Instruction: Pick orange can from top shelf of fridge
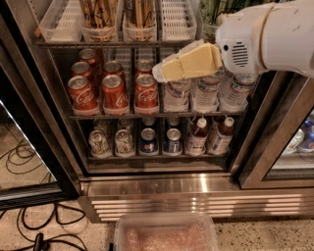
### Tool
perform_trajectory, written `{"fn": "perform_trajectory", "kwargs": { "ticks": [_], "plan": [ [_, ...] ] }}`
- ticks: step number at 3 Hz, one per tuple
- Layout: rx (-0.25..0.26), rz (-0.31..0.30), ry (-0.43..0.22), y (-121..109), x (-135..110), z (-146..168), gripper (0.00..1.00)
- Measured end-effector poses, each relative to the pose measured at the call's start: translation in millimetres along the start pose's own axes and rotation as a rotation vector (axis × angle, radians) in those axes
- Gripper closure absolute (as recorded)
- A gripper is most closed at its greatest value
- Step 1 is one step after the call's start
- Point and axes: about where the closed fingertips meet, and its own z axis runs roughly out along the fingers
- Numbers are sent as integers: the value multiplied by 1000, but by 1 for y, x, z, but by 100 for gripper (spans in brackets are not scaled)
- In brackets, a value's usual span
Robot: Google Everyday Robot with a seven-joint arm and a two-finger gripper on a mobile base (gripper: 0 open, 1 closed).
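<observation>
Two rows of orange cans stand in clear trays on the top shelf (113, 44) of the fridge (162, 188), one at the left (98, 14) and one at the right (139, 13); only their lower parts show. My gripper (162, 72), cream-coloured on a white arm, hangs in front of the middle rack. It is just below the top shelf and a little right of the right orange row, holding nothing that I can see.
Red cola cans (115, 90) and water bottles (206, 93) fill the middle rack, with small cans and bottles (147, 139) below. Empty lattice trays (174, 17) flank the orange cans, and green-striped cans (216, 10) stand at the right. A plastic bin (164, 235) and cables (29, 225) lie on the floor.
</observation>
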Motion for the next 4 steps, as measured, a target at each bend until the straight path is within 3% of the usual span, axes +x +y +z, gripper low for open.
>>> {"fn": "perform_trajectory", "kwargs": {
  "ticks": [1, 3, 4],
  "plan": [
    [0, 0, 0, 0, 0, 0, 0],
    [43, -71, -167, -16, -37, 45, 0],
    [31, -100, -218, -18, -54, 65, 0]
  ]
}}
